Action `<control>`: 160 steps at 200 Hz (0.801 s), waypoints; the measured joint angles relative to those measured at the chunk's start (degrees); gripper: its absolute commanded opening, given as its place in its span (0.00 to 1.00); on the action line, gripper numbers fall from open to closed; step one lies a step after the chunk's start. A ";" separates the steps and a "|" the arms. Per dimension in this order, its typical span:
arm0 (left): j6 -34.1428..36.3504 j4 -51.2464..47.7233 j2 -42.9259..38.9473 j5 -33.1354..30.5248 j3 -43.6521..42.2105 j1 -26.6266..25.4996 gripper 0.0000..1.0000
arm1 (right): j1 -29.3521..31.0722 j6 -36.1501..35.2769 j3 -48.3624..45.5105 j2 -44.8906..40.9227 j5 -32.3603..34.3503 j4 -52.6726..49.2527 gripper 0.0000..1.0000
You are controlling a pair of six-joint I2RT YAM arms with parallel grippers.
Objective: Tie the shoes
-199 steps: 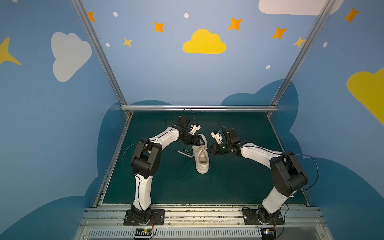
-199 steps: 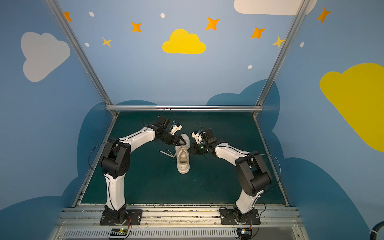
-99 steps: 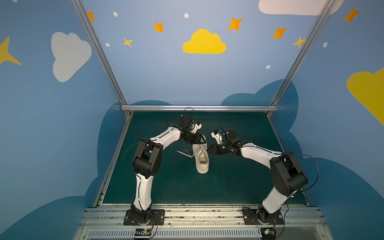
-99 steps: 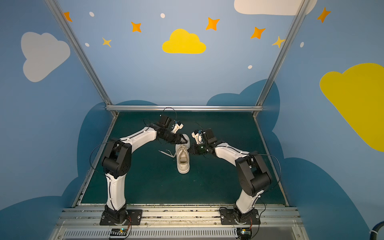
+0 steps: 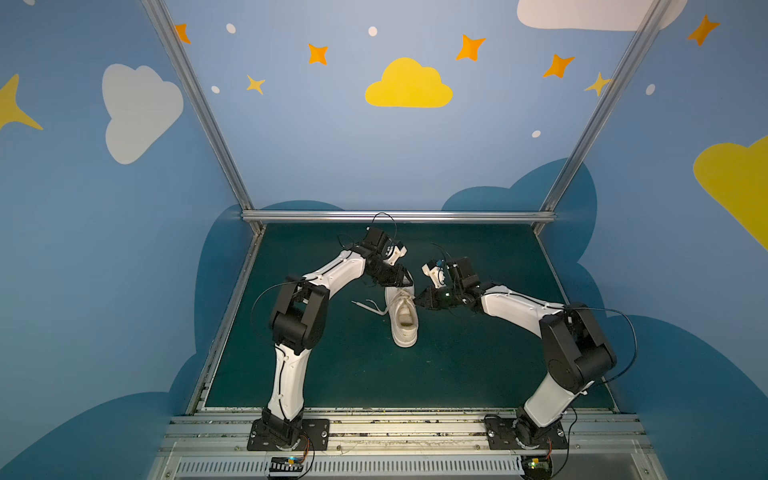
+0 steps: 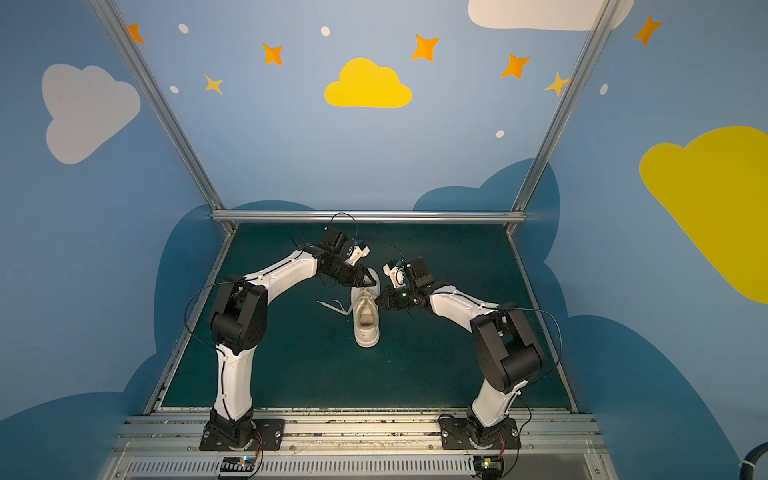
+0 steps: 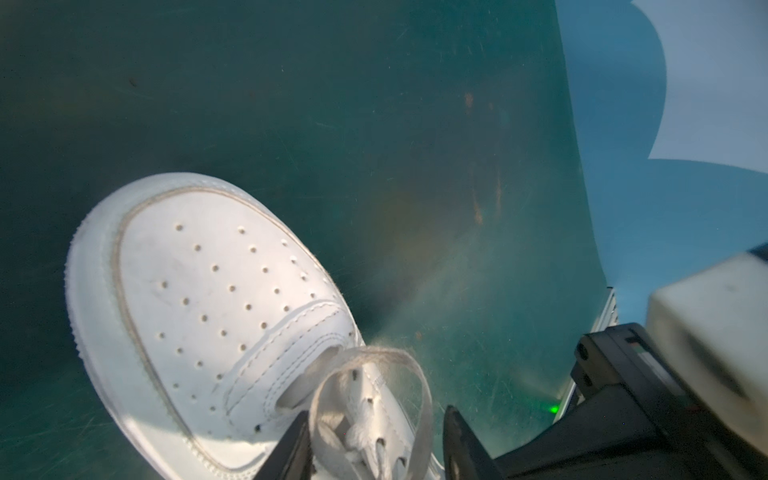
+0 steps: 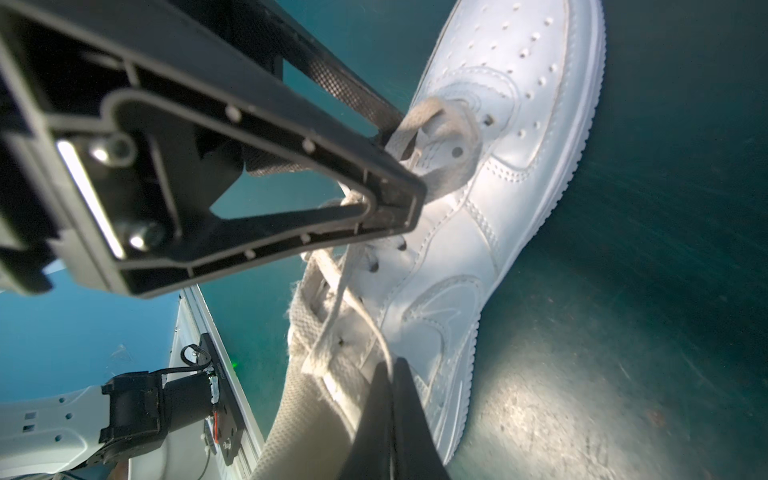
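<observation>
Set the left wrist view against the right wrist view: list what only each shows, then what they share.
Only the left wrist view: the rounded front of the sneaker toe cap, and the lace loop seen between the parted fingers of the left hand.
Only the right wrist view: the sneaker's side panel and ribbed sole edge, and the right hand shut on a lace strand.
Both: the white sneaker, the lace loop, the left hand and the green table.
</observation>
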 measured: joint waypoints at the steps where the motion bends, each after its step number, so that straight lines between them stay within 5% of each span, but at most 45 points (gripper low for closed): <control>1: 0.02 -0.02 0.02 -0.02 0.02 -0.02 0.50 | 0.00 0.00 0.00 0.00 0.00 0.00 0.00; 42: 1.55 -1.51 0.07 -1.25 0.74 -0.59 0.48 | 0.00 0.04 0.00 0.00 0.00 0.02 0.00; 118: 3.63 -4.04 0.09 -4.87 1.92 -1.77 0.16 | 0.00 0.07 -0.11 0.00 -0.17 0.07 0.00; 160: 3.06 -3.17 -0.07 -5.75 1.38 -1.51 0.08 | 0.00 0.22 -0.24 0.00 -0.22 0.17 0.00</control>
